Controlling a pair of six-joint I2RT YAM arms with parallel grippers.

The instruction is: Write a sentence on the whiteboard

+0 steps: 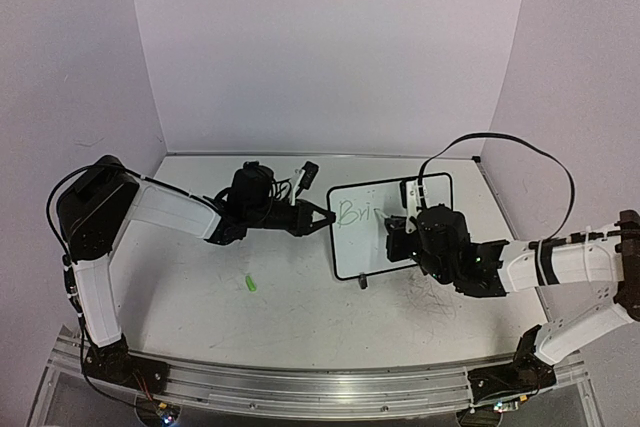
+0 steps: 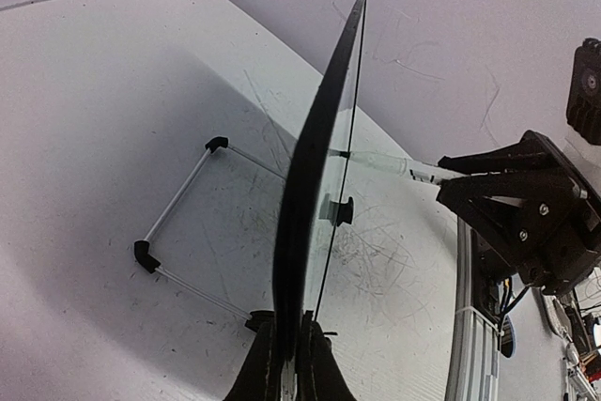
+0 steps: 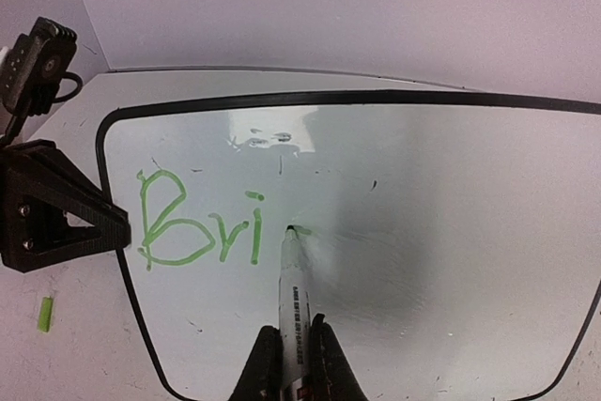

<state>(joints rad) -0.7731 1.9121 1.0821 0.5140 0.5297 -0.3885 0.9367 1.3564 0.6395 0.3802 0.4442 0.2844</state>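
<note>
The whiteboard [image 1: 362, 247] stands tilted at mid-table, a small white board with a thin black frame. My left gripper [image 1: 325, 219] is shut on its left edge; in the left wrist view the jaws [image 2: 289, 349] clamp the dark frame [image 2: 315, 157] seen edge-on. Green letters "Bri" [image 3: 197, 227] begin the sentence [image 1: 352, 213] at the board's upper left. My right gripper [image 3: 293, 356] is shut on a white marker [image 3: 295, 293]. The marker's tip touches the board just right of the "i", beside a short fresh green stroke. From the top view the right gripper [image 1: 400, 237] covers the board's middle.
A small green marker cap [image 1: 249, 284] lies on the scuffed white tabletop left of the board, also in the right wrist view as the cap [image 3: 45, 314]. The board's wire stand with black feet [image 2: 178, 223] rests behind it. White walls enclose the table.
</note>
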